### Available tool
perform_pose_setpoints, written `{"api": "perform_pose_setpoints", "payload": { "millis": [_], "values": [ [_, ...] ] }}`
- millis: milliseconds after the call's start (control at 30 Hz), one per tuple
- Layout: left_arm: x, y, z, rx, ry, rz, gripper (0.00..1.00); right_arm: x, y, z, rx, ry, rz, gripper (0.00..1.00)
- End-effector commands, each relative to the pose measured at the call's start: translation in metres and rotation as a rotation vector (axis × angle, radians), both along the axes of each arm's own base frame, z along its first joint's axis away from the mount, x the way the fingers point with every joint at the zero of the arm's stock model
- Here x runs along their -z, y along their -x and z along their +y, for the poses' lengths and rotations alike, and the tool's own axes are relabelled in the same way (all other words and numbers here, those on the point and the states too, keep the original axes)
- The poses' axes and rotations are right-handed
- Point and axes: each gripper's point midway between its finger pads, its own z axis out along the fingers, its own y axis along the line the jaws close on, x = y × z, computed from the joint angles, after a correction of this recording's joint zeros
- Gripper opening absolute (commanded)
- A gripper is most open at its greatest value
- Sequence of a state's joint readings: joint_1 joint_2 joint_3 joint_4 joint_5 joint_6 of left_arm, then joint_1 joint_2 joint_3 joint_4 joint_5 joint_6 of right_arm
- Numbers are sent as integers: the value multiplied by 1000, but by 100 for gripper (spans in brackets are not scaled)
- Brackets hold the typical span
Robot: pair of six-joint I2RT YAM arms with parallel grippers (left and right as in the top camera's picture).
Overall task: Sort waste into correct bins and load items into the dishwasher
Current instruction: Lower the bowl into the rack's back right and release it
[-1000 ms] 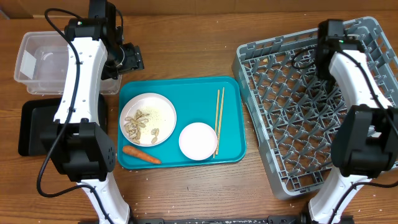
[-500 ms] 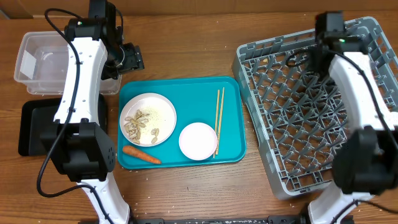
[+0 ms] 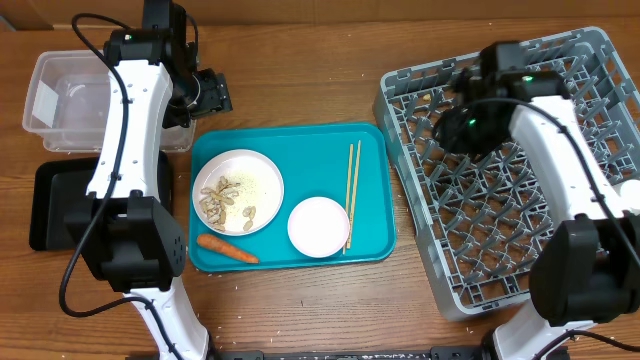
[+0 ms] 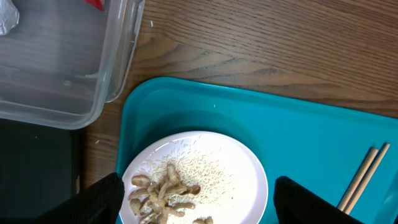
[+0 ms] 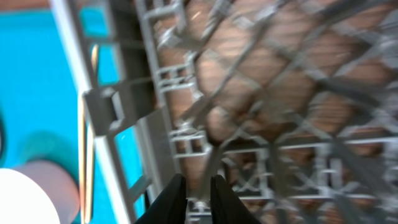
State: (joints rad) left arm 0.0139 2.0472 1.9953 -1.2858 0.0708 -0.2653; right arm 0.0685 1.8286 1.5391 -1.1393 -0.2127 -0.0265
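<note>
With my right gripper (image 5: 191, 198) empty and its fingers almost together over the far-left part of the dish rack (image 3: 480, 230), I should spread them before dropping onto the chopsticks (image 3: 351, 195), which lie at the right of the teal tray (image 3: 300, 150), and pinch both sticks mid-length.

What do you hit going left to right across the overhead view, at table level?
Clear tub → plate with food scraps → bowl → chopsticks → grey dish rack.
</note>
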Motion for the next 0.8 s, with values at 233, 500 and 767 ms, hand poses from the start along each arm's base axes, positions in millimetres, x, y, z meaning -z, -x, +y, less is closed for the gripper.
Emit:
{"api": "perform_pose_setpoints", "payload": {
  "millis": [233,500,767],
  "values": [
    [-5,-3,-3,-24,39,-14,79,35,1,37,-84,-34,-23,17],
    [-4,-3,-3,-24,39,-13,80,42,-26,41,-23,-61,-111,17],
    [-4,-2,-3,-24,39,-12,79,26,-62,46,-14,-88,-273,17]
  ]
}}
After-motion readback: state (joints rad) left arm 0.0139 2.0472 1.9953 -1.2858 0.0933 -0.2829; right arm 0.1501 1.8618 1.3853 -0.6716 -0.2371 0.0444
